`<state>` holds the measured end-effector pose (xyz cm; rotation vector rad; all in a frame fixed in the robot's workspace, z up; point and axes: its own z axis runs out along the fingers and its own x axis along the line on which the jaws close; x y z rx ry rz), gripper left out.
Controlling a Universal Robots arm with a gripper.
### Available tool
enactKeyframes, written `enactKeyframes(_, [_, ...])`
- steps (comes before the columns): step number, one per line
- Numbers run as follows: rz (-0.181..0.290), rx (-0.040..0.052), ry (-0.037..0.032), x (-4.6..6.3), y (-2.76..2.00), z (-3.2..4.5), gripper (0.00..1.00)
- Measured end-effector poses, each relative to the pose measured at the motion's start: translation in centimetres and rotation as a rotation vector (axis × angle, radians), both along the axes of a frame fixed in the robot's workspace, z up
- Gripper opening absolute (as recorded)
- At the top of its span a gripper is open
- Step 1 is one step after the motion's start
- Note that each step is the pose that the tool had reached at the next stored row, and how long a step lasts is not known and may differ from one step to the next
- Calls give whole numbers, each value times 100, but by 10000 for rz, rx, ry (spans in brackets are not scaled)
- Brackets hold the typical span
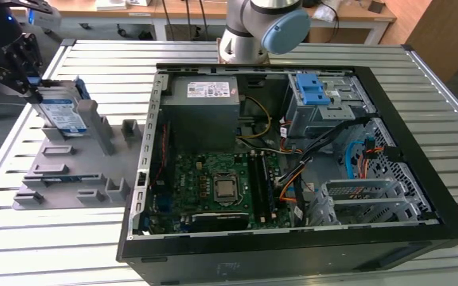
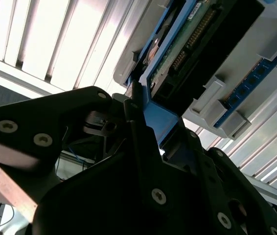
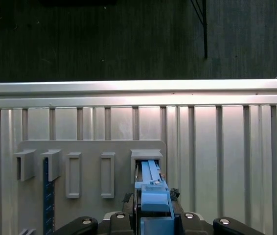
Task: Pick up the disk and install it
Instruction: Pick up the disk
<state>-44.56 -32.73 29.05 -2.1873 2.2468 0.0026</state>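
Note:
The disk (image 1: 60, 114), silver with a white-and-blue label and a blue carrier, stands on edge in a slot at the far end of the grey holder block (image 1: 78, 173), on the exterior view's left. My gripper (image 1: 36, 89) is over its top edge, with the black fingers shut on the blue carrier. In the second wrist view the fingers (image 2: 137, 105) clamp the carrier (image 2: 162, 122), and the disk's circuit-board side (image 2: 187, 44) runs away from them. In the first wrist view the blue carrier (image 3: 153, 193) sits between the jaws over the holder's slot (image 3: 146, 156).
An open black computer case (image 1: 420, 149) lies on the slatted metal table (image 1: 443, 77). It holds a grey power-supply box (image 1: 205, 101), a motherboard (image 1: 213, 185) and a metal cage with blue latches (image 1: 315, 92). The holder block has other upright posts and a blue strip (image 3: 45, 196).

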Motion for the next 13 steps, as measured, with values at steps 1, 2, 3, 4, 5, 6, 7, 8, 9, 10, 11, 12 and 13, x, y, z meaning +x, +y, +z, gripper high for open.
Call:
enactKeyframes(1, [0, 0, -1, 0, 0, 7, 36])
enactKeyframes(2, [0, 0, -1, 0, 0, 12, 36])
enactKeyframes(3, [0, 1, -3, 0, 0, 11, 36])
enactKeyframes(4, [0, 1, -3, 0, 0, 11, 36])
enactKeyframes(5, [0, 1, -2, 0, 0, 11, 36])
enactKeyframes(6, [0, 0, -1, 0, 0, 12, 36])
enactKeyframes(7, [0, 0, 0, 0, 0, 13, 36])
enactKeyframes(8, [0, 0, 0, 0, 0, 13, 36])
enactKeyframes(9, [0, 0, 0, 0, 0, 13, 36])
enactKeyframes(10, [0, 0, -1, 0, 0, 13, 36])
enactKeyframes(11, [0, 0, 0, 0, 0, 13, 36])
enactKeyframes(12, [0, 0, 0, 0, 0, 13, 36])
enactKeyframes(13, [0, 0, 0, 0, 0, 13, 36])
